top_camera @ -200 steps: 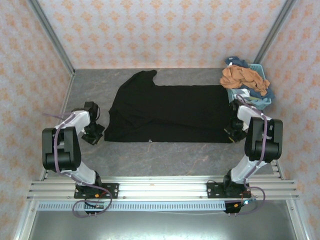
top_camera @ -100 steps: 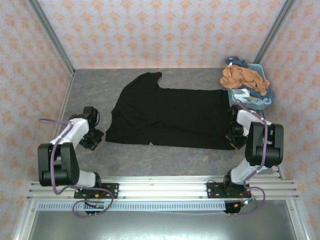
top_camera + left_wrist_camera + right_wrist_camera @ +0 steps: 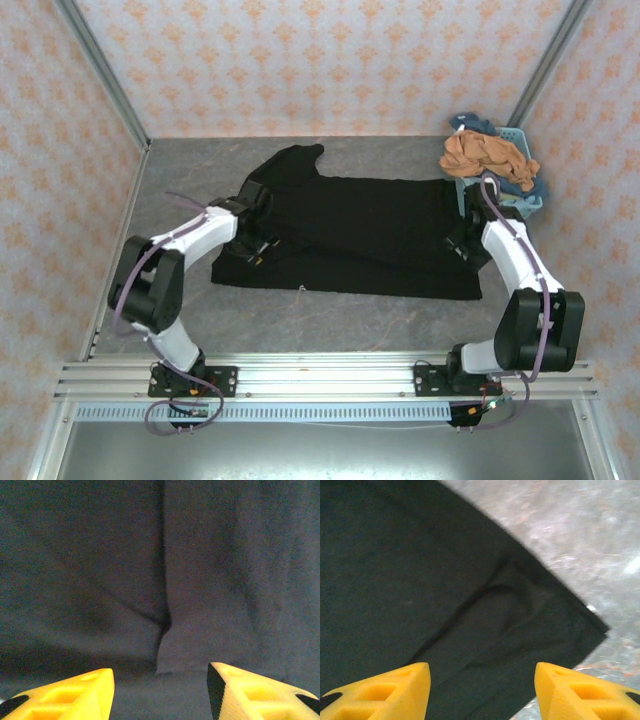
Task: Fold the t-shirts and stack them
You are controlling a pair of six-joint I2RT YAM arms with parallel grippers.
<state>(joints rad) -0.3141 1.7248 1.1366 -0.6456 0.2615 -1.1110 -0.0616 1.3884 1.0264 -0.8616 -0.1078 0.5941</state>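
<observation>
As both hover over the black t-shirt [image 3: 360, 235] | left fingers [image 3: 65, 695] spread, empty | right fingers [image 3: 580, 690] spread, empty

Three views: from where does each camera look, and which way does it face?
Top external: above and behind the bases, facing down and forward over the table, black shirt and basket; left arm and right arm show whole.
Left wrist: on the left arm, facing down at shirt folds; left gripper, fingers apart, at the bottom.
Right wrist: on the right arm, facing down at the shirt's corner and table; right gripper, fingers apart, at the bottom.
Shared: both wrist views see the black shirt.
</observation>
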